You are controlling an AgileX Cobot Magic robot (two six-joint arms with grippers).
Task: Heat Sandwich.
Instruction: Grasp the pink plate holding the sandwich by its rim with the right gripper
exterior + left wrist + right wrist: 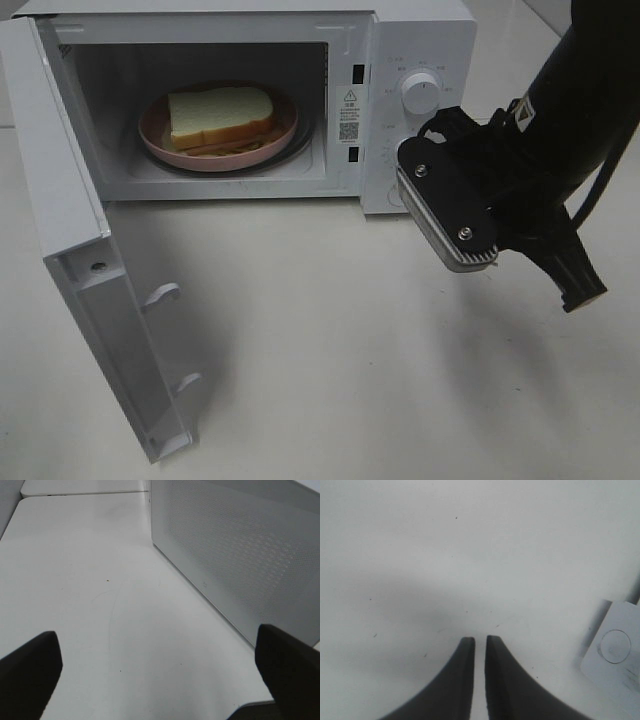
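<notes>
The sandwich [220,115], pale white bread with a tan crust, lies on a round pink plate [158,142] inside the white microwave [425,40]. The microwave's door [100,290] stands swung wide open to the left. My right gripper [583,295] hangs over the table in front of the microwave's control panel, right of the cavity; in the right wrist view its fingers [465,680] show only a narrow slit between them, with nothing in it. My left gripper [157,632] is wide open and empty over bare table beside the microwave's perforated side wall [240,555]; the high view does not show it.
A round dial [420,95] sits on the panel just behind the right wrist's camera block [450,215]. The open door juts far forward over the left of the table [330,340]. A white piece with a round mark [615,647] lies near the right fingers.
</notes>
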